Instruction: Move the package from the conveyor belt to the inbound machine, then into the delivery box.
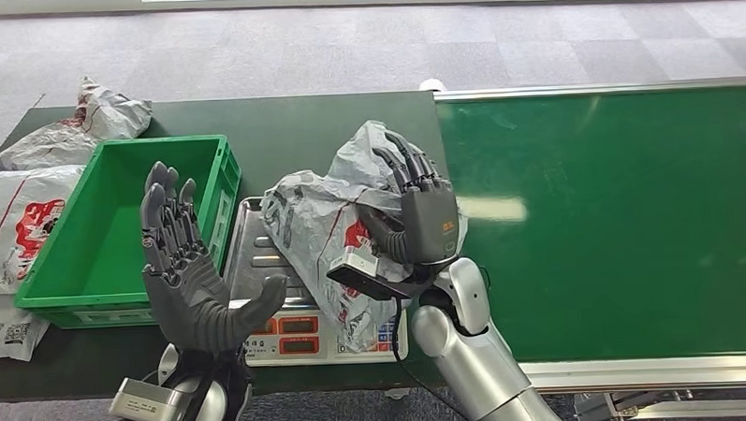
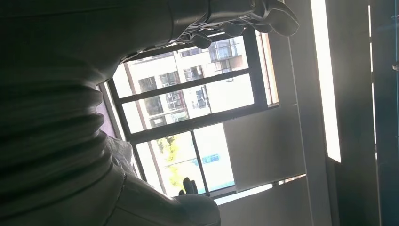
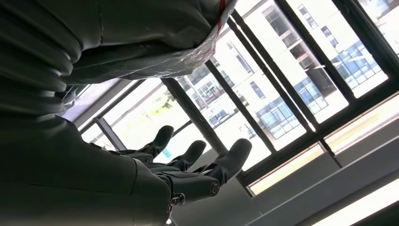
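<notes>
Both hands up, right hand [image 1: 424, 218] gripping package [image 1: 318, 226], pkg partly hiding scale [image 1: 259, 261], left hand [image 1: 189, 273] spread.

The left hand [image 2: 70, 117] is very dark and takes the near side of the picture, with its fingertips [image 2: 263, 19] against a bright window [image 2: 197, 117]. Through the dark window frame [image 2: 188, 123] some buildings [image 2: 188, 94] and green trees [image 2: 171, 155] are visible. A long light strip [image 2: 327, 80] shines beside it.

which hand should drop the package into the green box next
Probably the left hand: the right one presses on the package over the scale. The left hand is open, holding nothing, beside the green box.
</notes>
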